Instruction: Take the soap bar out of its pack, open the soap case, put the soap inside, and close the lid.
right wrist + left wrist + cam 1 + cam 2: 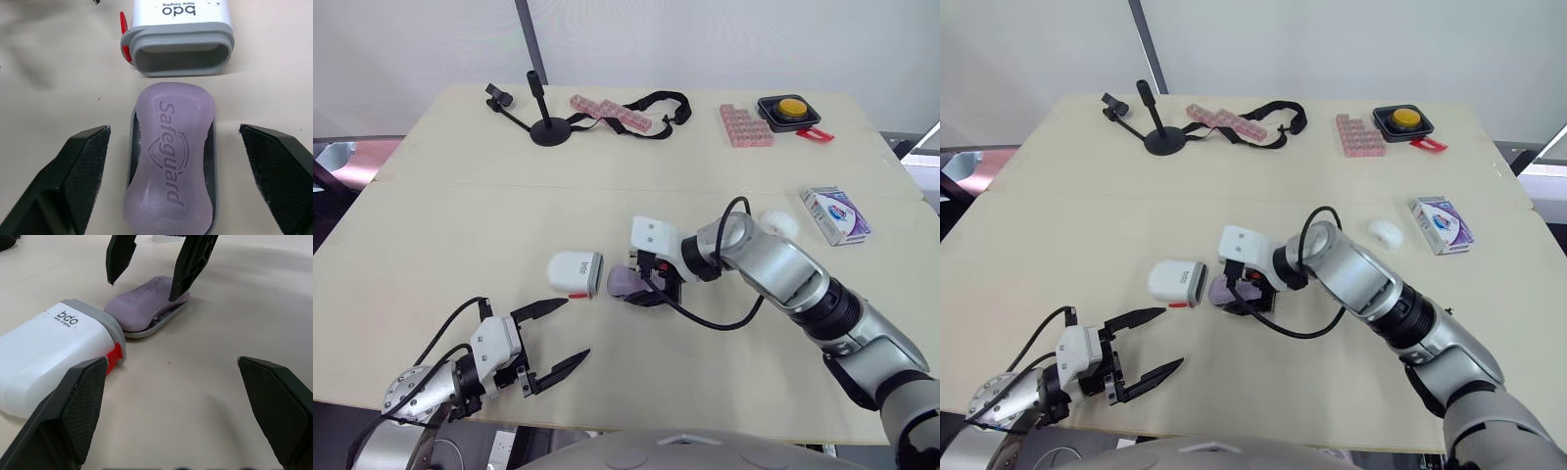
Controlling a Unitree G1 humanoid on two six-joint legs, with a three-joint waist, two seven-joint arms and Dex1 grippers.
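Observation:
A purple soap bar (172, 161) stamped Safeguard lies on a grey tray (132, 147) in the middle of the table. My right gripper (648, 286) hangs open just above it, one finger on each side, touching nothing. The white soap case (575, 273), with a grey rim and a red latch, lies on its side just left of the soap, its open mouth facing the bar. Near the table's front edge my left gripper (576, 328) is open and holds nothing, pointing toward the case. The blue and white soap pack (836, 215) lies at the right.
A small white object (778, 222) rests beside the pack. Along the far edge stand a black stand (548, 127), a black strap (651, 103), pink boxes (745, 125) and a yellow button (790, 106) on a black base.

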